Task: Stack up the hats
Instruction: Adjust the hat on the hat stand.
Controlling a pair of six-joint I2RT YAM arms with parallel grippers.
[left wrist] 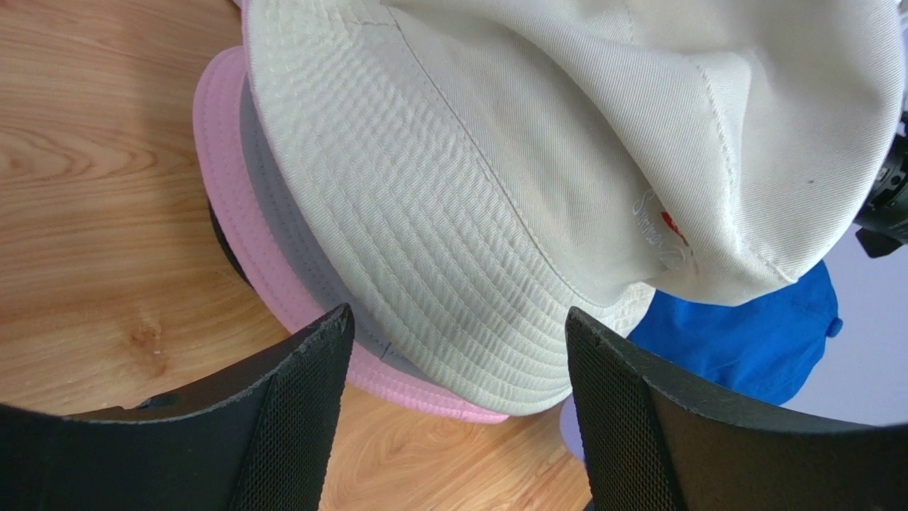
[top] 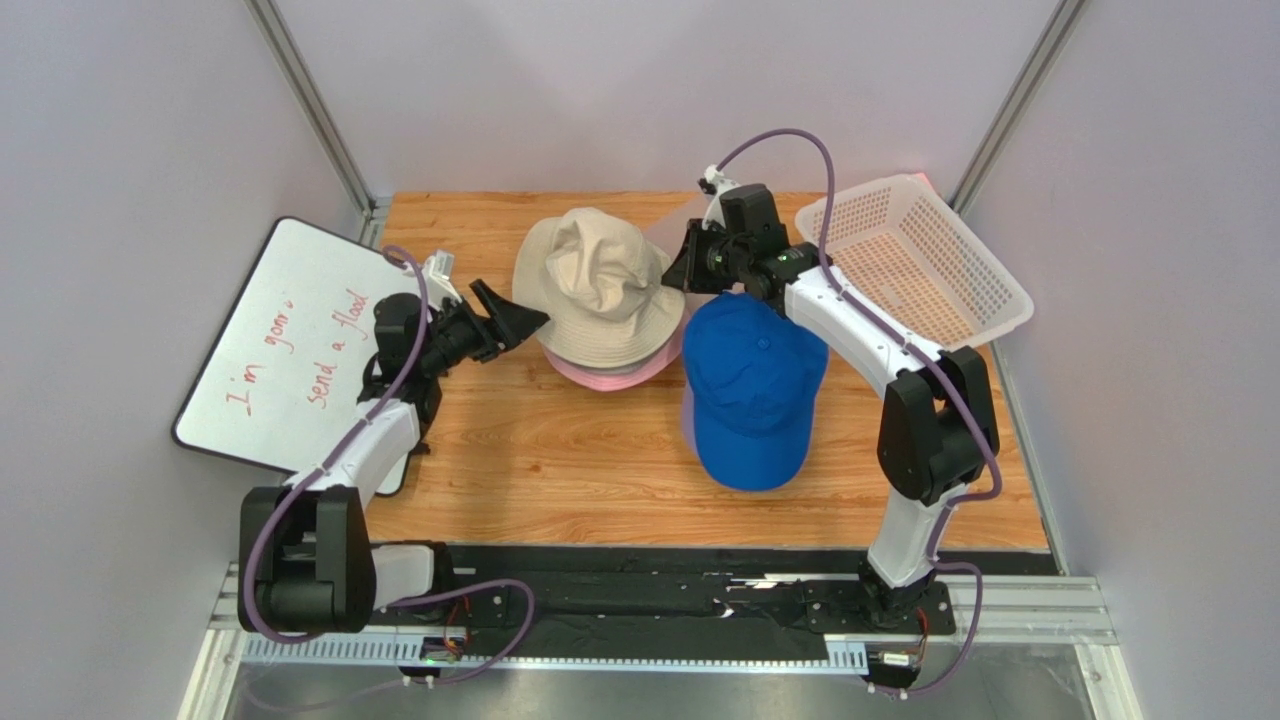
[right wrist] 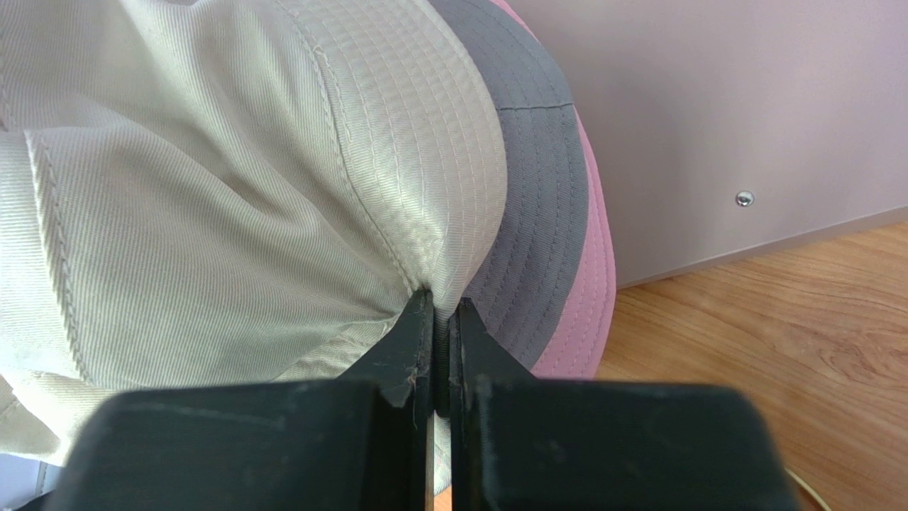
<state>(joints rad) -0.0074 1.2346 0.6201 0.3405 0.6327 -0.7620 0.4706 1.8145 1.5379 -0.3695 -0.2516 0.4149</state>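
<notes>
A beige bucket hat [top: 598, 270] lies crumpled on top of a grey hat [right wrist: 533, 213] and a pink hat [top: 601, 375], at the middle back of the table. My right gripper [top: 679, 263] is at the stack's right side, shut on the beige hat's brim [right wrist: 444, 309]. My left gripper [top: 519, 318] hangs open just left of the stack, apart from it, and the beige brim [left wrist: 512, 192] fills its view ahead of the fingers [left wrist: 309, 394]. A blue baseball cap [top: 751, 393] lies flat to the right of the stack, with a lavender edge [left wrist: 567, 426] showing beside it.
A white mesh basket [top: 917, 255] sits tilted at the back right, next to the right arm. A whiteboard [top: 278, 345] with red writing leans off the table's left edge under the left arm. Grey walls close in the back and sides.
</notes>
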